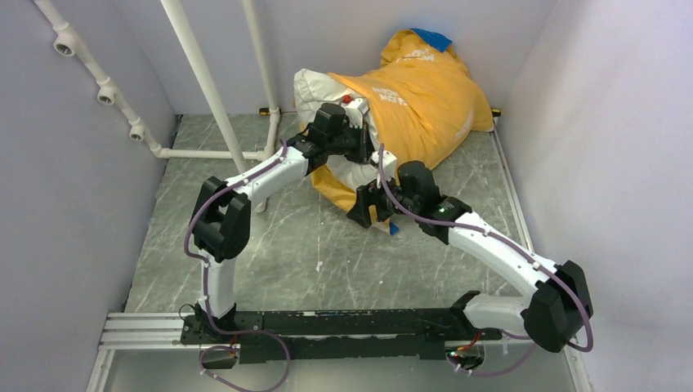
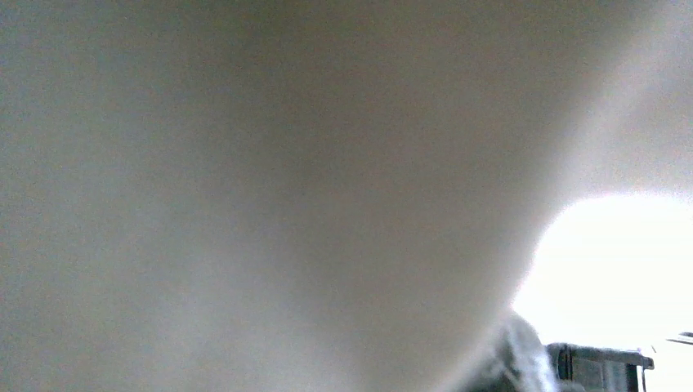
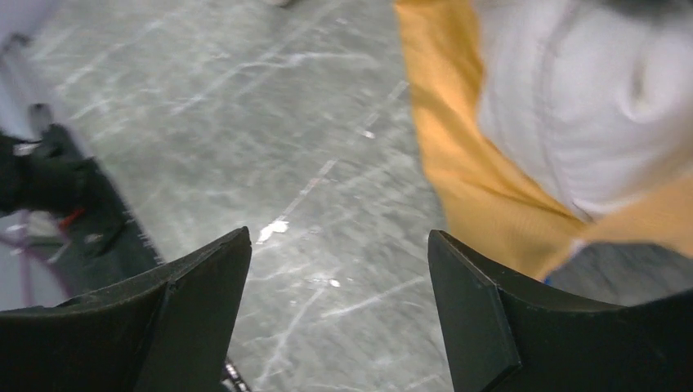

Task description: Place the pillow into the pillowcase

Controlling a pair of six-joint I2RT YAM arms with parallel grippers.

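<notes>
Pale lilac walls (image 1: pixel 73 204) box in a grey marbled table (image 1: pixel 270 253), with white pipes (image 1: pixel 204 82) standing at about ten o'clock.

Moving right, the left gripper (image 1: pixel 359 145) reaches to roughly twelve o'clock and is buried where white stuffing meets yellow cloth. Its own camera shows only a pale blur pressed against the lens. The jaws are together. What they pinch cannot be told, though the position suggests it is anchoring the mouth of the case so the opening does not slide.

The pillow (image 1: pixel 315 90) lies at the far wall around twelve to one o'clock. Most of it is already inside the pillowcase (image 1: pixel 425 98), whose yellow-orange lettered side faces up. One white end bulges out at the left of the mouth.

Further right, at about the table's centre, the right gripper (image 1: pixel 372 214) hangs beside the loose lower hem. The wrist view shows its fingers (image 3: pixel 458 294) apart with bare table between them, and the hem (image 3: pixel 466 171) and the pillow (image 3: pixel 588 106) lie off at two o'clock. It seems poised to catch that hem and draw it over the exposed end.
</notes>
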